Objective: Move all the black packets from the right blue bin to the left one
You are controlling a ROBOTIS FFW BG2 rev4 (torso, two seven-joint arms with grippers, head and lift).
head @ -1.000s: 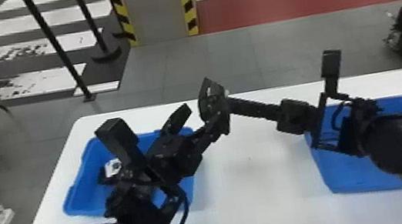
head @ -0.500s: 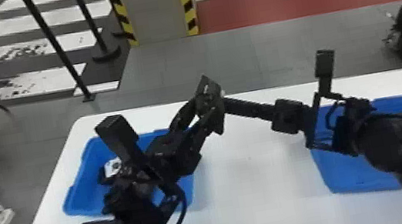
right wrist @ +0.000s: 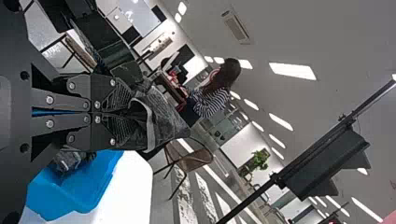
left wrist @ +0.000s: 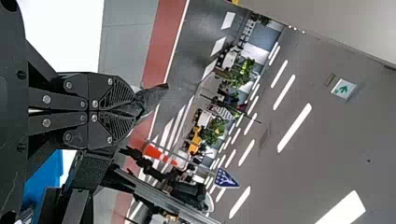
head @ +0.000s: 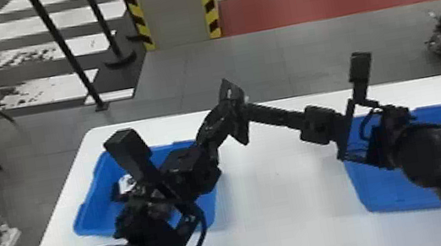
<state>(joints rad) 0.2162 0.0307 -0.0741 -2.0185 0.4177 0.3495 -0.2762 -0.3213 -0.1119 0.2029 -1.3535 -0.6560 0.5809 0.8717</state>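
Bridging left gripper [head: 221, 114] and right gripper [head: 251, 110], a black packet [head: 233, 96] tilts.

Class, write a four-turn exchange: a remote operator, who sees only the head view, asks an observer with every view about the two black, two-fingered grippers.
Operator: I see the black, two-fingered right gripper at a dark, crumpled packet above the white table. Are its fingers shut?
Observer: Yes. In the right wrist view, they are closed on the packet.
Operator: And the black, two-fingered left gripper, on the packet's other side?
Observer: The left wrist view shows its fingers drawn together too, with the packet at their tips.
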